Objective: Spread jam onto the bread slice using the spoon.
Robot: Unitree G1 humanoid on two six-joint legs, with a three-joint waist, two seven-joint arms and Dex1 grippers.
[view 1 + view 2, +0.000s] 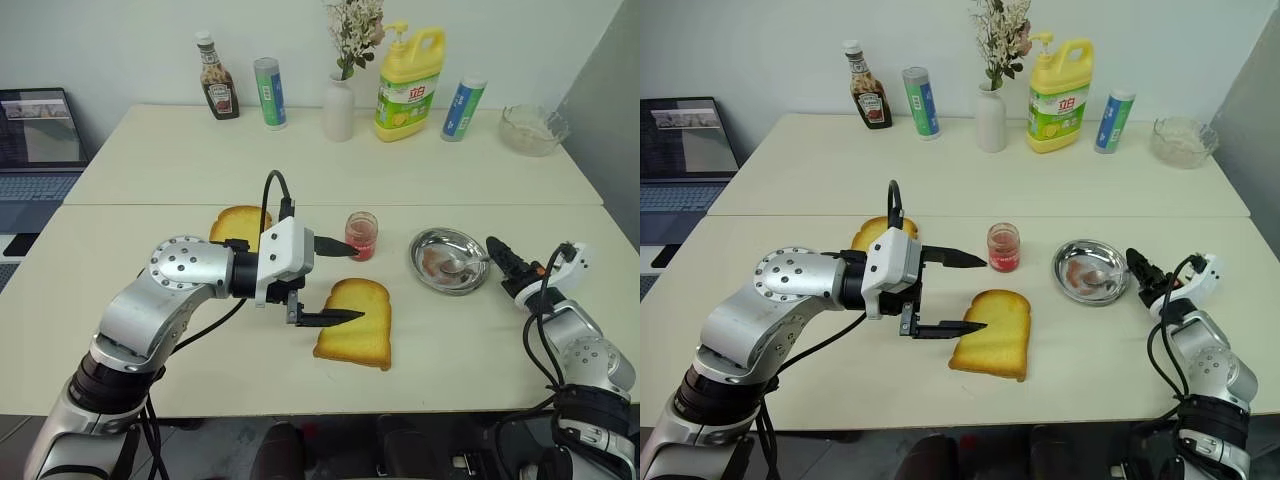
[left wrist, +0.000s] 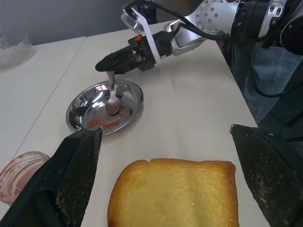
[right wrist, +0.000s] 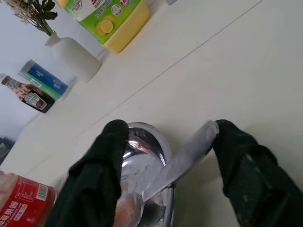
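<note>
Table (image 1: 150,190) has open room at its front-left; bread slice (image 1: 356,322) lies near the front edge, L gripper (image 1: 340,280) spread wide above it. Jam (image 1: 361,236) just behind, label unreadable. R gripper (image 1: 497,254) at the steel dish (image 1: 448,262) rim, fingers (image 3: 102,161) astride the spoon (image 2: 111,97) handle—clamped or not, can't tell.

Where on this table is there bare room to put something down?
Bare: the table stretch between the back-row ketchup bottle and the smaller toast, and the front edge right of the bread slice. Crowded: jam, steel dish, both grippers.
</note>
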